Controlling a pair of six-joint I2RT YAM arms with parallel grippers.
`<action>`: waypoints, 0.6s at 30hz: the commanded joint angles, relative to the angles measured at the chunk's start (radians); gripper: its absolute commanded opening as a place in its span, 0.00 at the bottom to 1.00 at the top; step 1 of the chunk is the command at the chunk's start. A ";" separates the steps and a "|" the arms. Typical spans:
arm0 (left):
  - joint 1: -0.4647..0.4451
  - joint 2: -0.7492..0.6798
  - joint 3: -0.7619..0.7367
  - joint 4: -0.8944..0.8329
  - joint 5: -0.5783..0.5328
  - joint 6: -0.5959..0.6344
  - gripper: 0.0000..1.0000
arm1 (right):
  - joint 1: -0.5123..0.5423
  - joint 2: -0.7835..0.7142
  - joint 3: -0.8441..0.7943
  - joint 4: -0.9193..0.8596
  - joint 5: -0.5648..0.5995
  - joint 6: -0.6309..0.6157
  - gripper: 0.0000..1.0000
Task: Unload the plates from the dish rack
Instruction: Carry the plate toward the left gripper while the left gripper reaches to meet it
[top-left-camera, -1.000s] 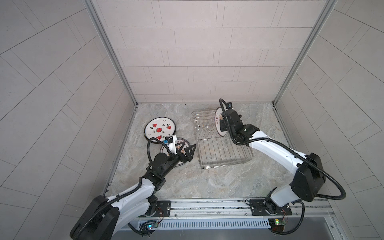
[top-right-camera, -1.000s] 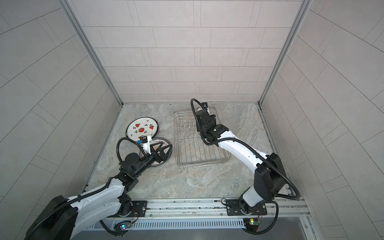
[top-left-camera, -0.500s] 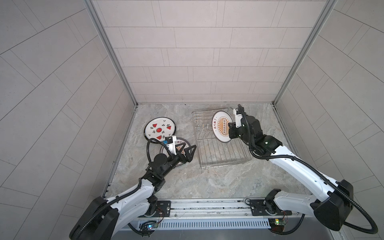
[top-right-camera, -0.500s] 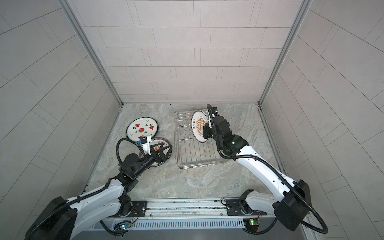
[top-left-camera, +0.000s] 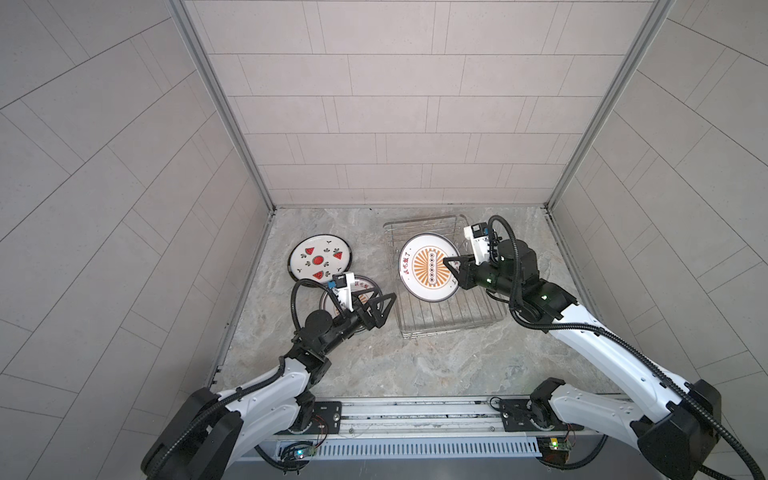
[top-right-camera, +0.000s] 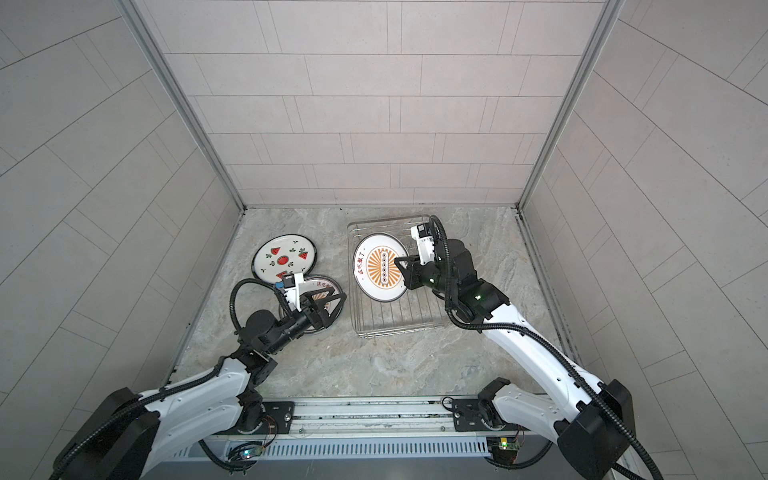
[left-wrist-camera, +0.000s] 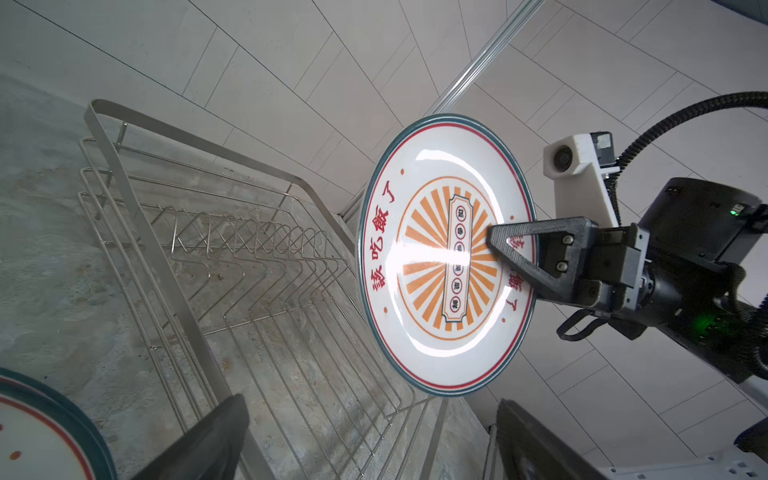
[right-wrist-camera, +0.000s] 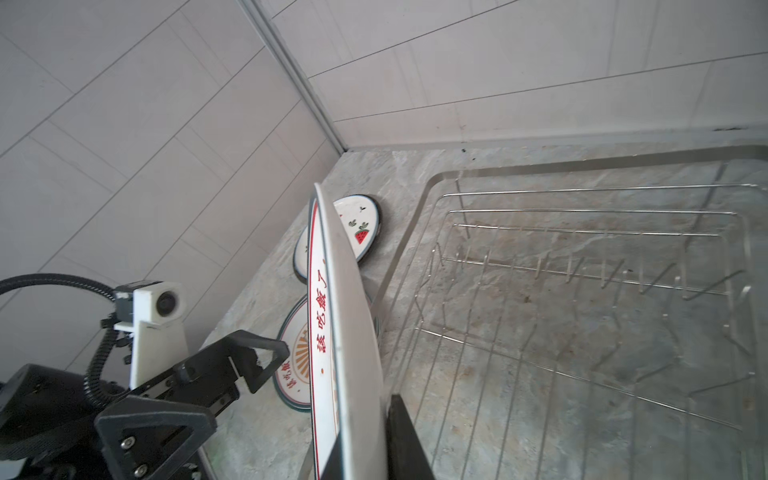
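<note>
My right gripper (top-left-camera: 451, 270) is shut on the rim of a plate (top-left-camera: 430, 267) printed with an orange sunburst and red characters. It holds this plate upright above the dish rack (top-left-camera: 457, 318), printed face toward the left arm. In the right wrist view the plate (right-wrist-camera: 345, 332) is edge-on between the jaws. The wire rack (left-wrist-camera: 249, 270) has no plate in its prongs. My left gripper (top-left-camera: 380, 301) hangs open beside the rack's left side, over a second sunburst plate (top-left-camera: 365, 286) lying flat. A watermelon plate (top-left-camera: 320, 261) lies behind that one.
The grey marble floor is boxed in by tiled walls at the back and both sides. A metal rail (top-left-camera: 415, 411) carrying both arm bases runs along the front. Bare floor lies in front of the rack and to its right.
The right gripper lifted the sunburst plate up from the back of the rack and brought it slightly forward. The left arm has barely moved.
</note>
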 joint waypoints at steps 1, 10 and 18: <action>-0.003 0.000 -0.022 0.108 0.030 -0.031 0.99 | 0.014 -0.003 -0.002 0.127 -0.120 0.059 0.13; -0.004 -0.026 -0.033 0.139 0.069 -0.093 0.81 | 0.141 0.135 0.017 0.225 -0.157 0.070 0.13; -0.004 -0.079 -0.034 0.060 0.062 -0.144 0.28 | 0.154 0.181 0.035 0.224 -0.133 0.057 0.13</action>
